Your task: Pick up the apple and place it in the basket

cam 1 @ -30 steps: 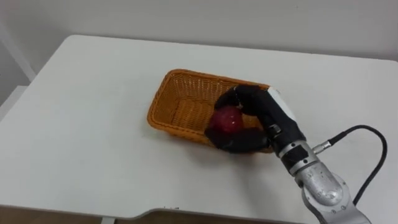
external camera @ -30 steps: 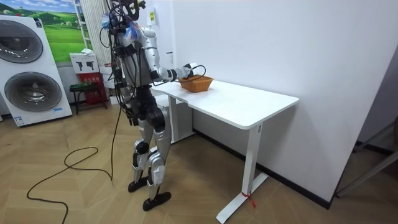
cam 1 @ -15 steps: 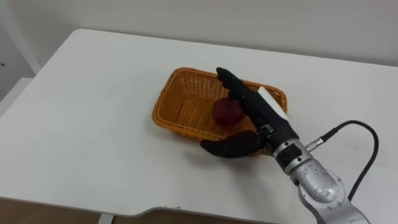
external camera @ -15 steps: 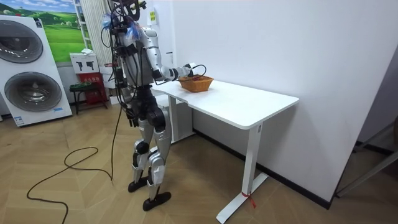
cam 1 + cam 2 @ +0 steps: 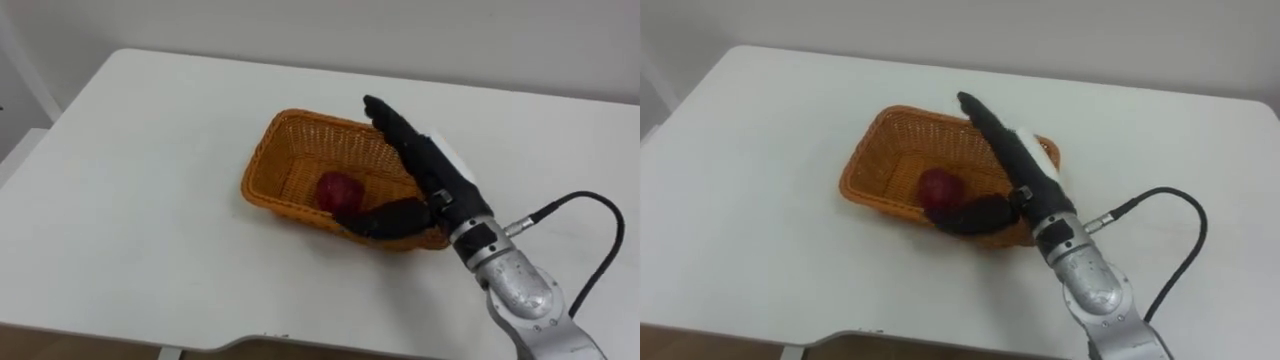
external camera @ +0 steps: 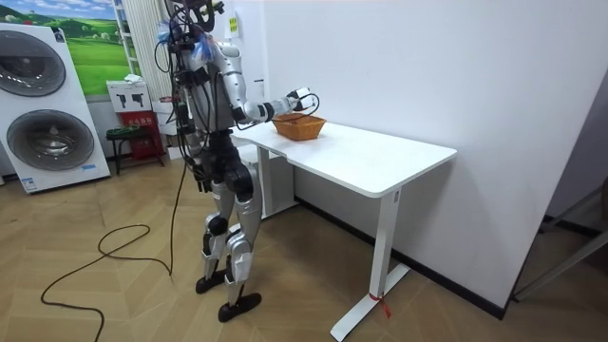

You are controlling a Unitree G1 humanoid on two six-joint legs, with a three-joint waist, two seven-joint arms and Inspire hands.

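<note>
Right hand: black; fingers straight and close side by side, stretched over the basket's right half; thumb swung out low along the near wall; it grips nothing.
Table: white, smooth and matte, with rounded corners; a broad bare top lies left of the basket and between it and the near edge; the far edge meets a pale wall.
Basket: orange woven wicker, oblong with rounded corners and flared walls; it sits well in from every table edge, skewed to the table's sides.
Apple: dark red, round, slightly glossy; it lies on the basket's floor close to the near wall, left of the palm and just beside the thumb's tip; whether they touch cannot be told.
Stance: the robot stands upright at the table's long side on the room view's left, right arm reaching over the basket.
Floor: wood-patterned, open around the robot.
Washing machines: white, round-doored, well behind the robot.
</note>
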